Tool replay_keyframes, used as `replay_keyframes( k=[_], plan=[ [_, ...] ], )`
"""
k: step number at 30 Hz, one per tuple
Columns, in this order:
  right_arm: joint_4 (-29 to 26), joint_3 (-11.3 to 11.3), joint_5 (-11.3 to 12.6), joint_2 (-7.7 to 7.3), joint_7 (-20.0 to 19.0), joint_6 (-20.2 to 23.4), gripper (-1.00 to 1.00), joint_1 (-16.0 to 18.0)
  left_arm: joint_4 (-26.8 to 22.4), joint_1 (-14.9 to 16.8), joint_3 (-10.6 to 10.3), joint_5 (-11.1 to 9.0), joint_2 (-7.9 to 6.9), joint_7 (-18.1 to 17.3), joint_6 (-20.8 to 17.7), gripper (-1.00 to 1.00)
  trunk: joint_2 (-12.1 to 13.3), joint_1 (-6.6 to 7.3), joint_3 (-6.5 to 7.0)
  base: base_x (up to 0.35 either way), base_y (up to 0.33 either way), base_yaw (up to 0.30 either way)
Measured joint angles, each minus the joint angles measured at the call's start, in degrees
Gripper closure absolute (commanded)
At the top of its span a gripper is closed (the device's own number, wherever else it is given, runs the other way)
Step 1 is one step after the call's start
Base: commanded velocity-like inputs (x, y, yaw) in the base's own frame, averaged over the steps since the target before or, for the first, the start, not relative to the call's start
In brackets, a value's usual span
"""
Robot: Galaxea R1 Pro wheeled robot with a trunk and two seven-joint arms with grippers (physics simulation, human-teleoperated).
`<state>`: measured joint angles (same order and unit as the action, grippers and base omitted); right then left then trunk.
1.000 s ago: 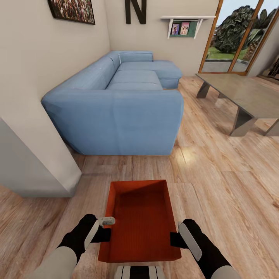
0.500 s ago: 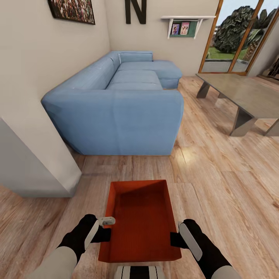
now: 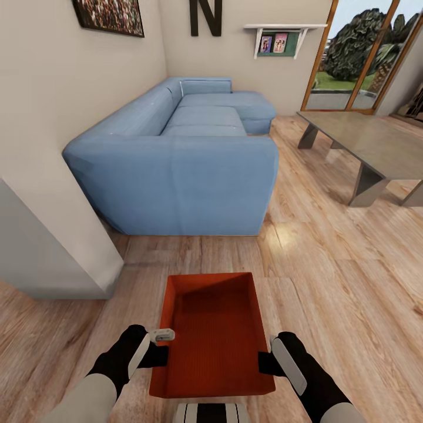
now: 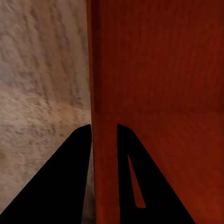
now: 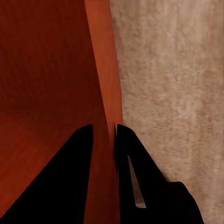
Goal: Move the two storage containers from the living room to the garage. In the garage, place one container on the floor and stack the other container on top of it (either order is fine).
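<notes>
While the view matches 0.5 s ago, nothing shifts: left gripper (image 3: 160, 354) and right gripper (image 3: 265, 363) each pinch a side wall of 1 storage container (image 3: 214, 335), held above the wood floor (image 3: 329, 282) before the sofa (image 3: 182, 170).

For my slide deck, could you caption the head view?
Both grippers, left and right, clamp opposite walls of an orange-red storage container beside a blue sofa.

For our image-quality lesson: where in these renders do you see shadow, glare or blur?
Head view: shadow fills the far inner end of the storage container, and a bright glare patch sits on the wood floor. Left wrist view: floor texture is smeared and soft. Right wrist view: likewise blurred, container wall close up.
</notes>
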<state>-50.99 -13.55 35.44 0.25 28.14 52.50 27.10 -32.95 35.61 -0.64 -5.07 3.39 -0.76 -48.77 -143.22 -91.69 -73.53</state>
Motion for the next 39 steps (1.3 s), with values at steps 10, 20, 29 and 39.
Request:
replay_keyframes(
  k=[10, 20, 29, 39],
  plan=[
    [0.01, -0.02, -0.17, 0.08, 0.00, -0.01, 1.00, 0.02, -0.02, 0.00, 0.01, 0.03, -0.02, 0.01, -0.01, 1.00, 0.00, 0.00, 0.00, 0.000, 0.000, 0.000],
    [-0.16, -0.02, 0.24, -0.16, 0.05, 0.05, 1.00, -0.02, 0.00, 0.01, 0.01, -0.03, 0.07, -0.02, 0.02, 1.00, 0.00, 0.00, 0.00, 0.000, 0.000, 0.000],
    [-0.21, 0.06, 0.23, -0.12, 0.12, 0.11, 1.00, -0.03, 0.02, 0.03, -0.03, -0.11, 0.05, -0.02, 0.02, 1.00, 0.00, 0.00, 0.00, 0.000, 0.000, 0.000],
    [-0.20, 0.16, 0.13, -0.07, 0.11, 0.15, 1.00, -0.03, 0.01, 0.02, -0.01, -0.08, 0.06, -0.02, 0.02, 1.00, 0.00, 0.00, 0.09, 0.000, 0.000, 0.000]
  ],
)
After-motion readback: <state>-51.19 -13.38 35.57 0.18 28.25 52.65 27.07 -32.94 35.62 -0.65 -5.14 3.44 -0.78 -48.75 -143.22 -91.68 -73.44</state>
